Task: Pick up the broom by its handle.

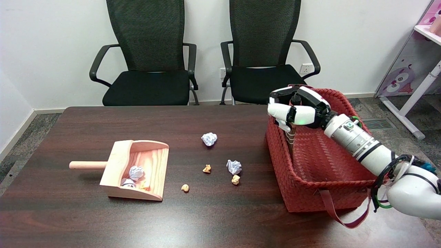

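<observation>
Grasp step, looks like: the right hand [295, 109] sits over the red basket's [310, 193] far-left corner, fingers curled around the broom handle [291, 137] poking up inside it. Next up, I'd guess: lift straight out without snagging the rim.
</observation>
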Available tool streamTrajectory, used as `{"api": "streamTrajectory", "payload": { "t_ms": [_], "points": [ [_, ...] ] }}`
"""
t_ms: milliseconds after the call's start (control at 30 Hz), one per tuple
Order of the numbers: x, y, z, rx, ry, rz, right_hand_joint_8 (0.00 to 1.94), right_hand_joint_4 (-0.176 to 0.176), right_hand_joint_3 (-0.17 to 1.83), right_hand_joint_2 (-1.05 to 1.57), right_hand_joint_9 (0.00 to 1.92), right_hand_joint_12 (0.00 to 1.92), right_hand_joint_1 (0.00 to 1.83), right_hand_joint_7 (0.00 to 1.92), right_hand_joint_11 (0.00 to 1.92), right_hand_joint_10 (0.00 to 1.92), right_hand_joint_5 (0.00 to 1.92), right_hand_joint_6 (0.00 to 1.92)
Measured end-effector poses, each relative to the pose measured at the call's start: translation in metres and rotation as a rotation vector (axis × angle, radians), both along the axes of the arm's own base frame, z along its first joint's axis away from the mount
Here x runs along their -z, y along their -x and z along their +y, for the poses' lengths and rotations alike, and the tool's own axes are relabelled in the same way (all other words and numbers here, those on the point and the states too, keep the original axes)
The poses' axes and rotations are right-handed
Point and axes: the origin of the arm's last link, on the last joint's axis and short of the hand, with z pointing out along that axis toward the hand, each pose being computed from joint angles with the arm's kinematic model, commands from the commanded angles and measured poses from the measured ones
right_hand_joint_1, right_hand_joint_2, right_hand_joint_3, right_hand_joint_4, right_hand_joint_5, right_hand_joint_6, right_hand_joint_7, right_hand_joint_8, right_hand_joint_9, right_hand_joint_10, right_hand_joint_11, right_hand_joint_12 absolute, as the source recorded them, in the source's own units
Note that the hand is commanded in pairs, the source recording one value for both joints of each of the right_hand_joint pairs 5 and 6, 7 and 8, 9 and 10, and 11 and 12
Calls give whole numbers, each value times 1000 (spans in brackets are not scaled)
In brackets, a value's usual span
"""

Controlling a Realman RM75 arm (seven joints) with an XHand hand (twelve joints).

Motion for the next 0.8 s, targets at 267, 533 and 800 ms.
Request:
{"api": "streamTrajectory", "payload": {
  "t_ms": [267,533,800],
  "points": [
    [1,1,0,2,-2,0,1920,176,809,936,1767,1675,916,1920,1675,1767,1920,1920],
    [2,2,0,3,-2,0,1920,176,794,996,1920,1885,943,1920,1885,1920,1920,1920],
    [4,-3,-1,-13,-4,8,1920,176,894,1474,1920,1920,945,1920,1920,1920,1920,1920]
  ]
}}
